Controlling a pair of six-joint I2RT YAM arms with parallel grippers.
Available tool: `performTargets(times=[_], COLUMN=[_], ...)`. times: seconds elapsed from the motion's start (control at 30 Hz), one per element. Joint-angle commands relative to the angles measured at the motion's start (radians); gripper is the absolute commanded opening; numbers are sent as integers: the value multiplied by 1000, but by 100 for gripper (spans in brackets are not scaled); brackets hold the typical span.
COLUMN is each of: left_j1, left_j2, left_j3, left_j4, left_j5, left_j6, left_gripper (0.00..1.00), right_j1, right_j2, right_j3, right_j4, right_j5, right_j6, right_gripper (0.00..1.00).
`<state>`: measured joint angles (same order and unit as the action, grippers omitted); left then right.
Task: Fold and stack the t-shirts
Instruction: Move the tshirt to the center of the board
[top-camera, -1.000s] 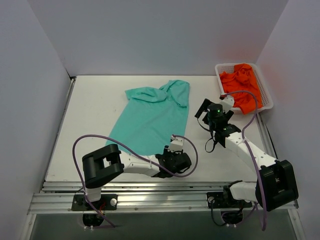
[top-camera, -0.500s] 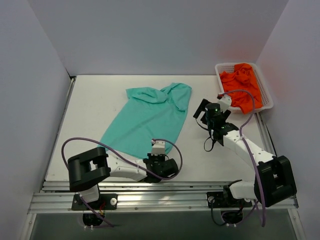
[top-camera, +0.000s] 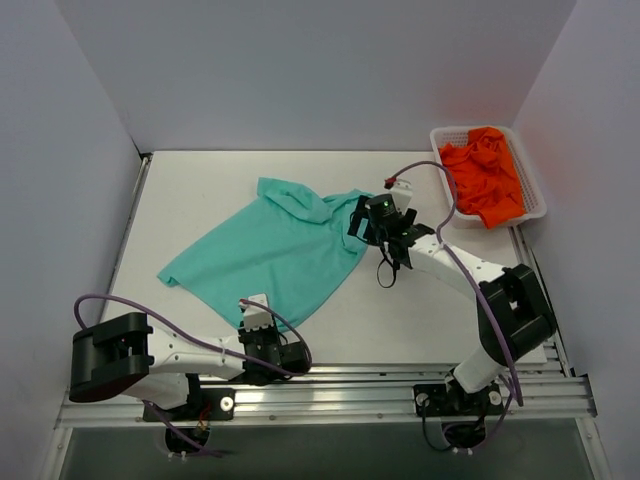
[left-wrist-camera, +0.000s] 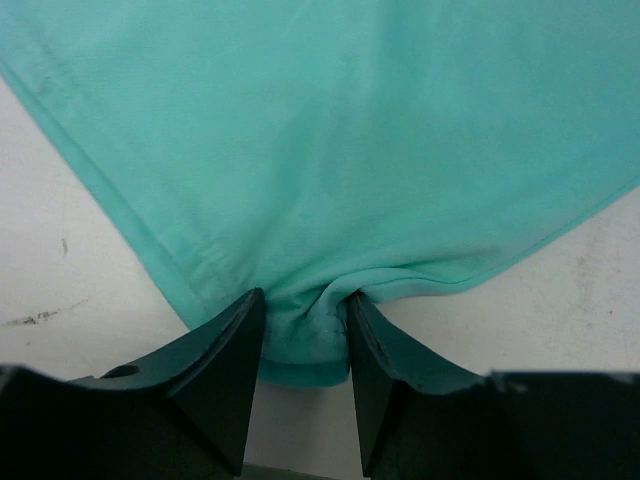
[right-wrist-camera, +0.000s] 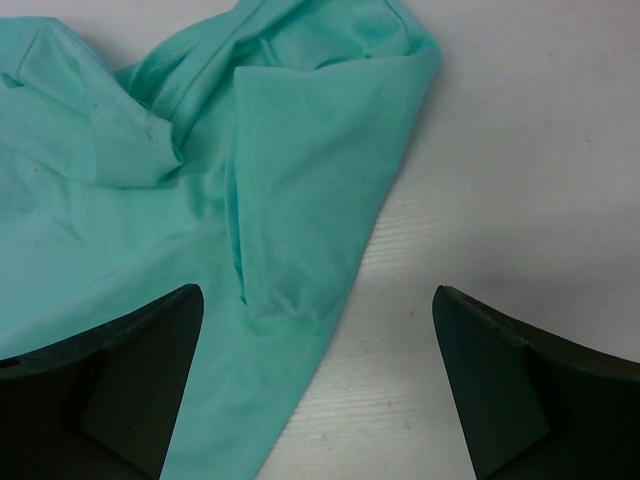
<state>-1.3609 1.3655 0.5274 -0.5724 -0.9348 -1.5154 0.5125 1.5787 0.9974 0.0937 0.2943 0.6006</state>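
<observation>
A teal-green t-shirt (top-camera: 275, 250) lies spread and skewed on the white table (top-camera: 180, 200), its neck and sleeves toward the back right. My left gripper (top-camera: 263, 325) sits near the front edge, shut on a bunched corner of the shirt's hem (left-wrist-camera: 305, 335), with the cloth pinched between both black fingers (left-wrist-camera: 215, 370). My right gripper (top-camera: 375, 225) hovers wide open over the shirt's right sleeve (right-wrist-camera: 310, 200) and holds nothing. In the right wrist view that gripper (right-wrist-camera: 318, 295) straddles the sleeve's edge and bare table. The orange t-shirts (top-camera: 485, 180) lie crumpled in the basket.
A white slatted basket (top-camera: 532, 195) stands at the back right corner of the table. Grey walls close in the left, back and right sides. A metal rail (top-camera: 330, 385) runs along the front edge by the arm bases.
My left gripper has slid left along the front edge and closed on the hem, swinging the shirt's lower part leftward. My right gripper has moved left, from near the basket to over the sleeve.
</observation>
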Motion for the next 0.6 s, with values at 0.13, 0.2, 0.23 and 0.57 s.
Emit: performTargets(times=[0.13, 0.2, 0.23, 0.57], left_j1=[-6, -7, -6, -32], left_j2=[-8, -5, -2, -65], left_j3=[29, 39, 40, -24], left_j4=[-188, -195, -196, -169], left_j5=[-64, -68, -68, -39], left_j6=[-167, -167, -167, -197], left_gripper=[64, 64, 64, 57], right_j1=[75, 89, 92, 107], right_j2=[165, 223, 250, 559], right_j3=[164, 237, 262, 527], right_j4=[-29, -40, -46, -181], right_j5=[31, 37, 39, 134], right_j6=[18, 19, 19, 36], right_gripper=[95, 95, 94, 88])
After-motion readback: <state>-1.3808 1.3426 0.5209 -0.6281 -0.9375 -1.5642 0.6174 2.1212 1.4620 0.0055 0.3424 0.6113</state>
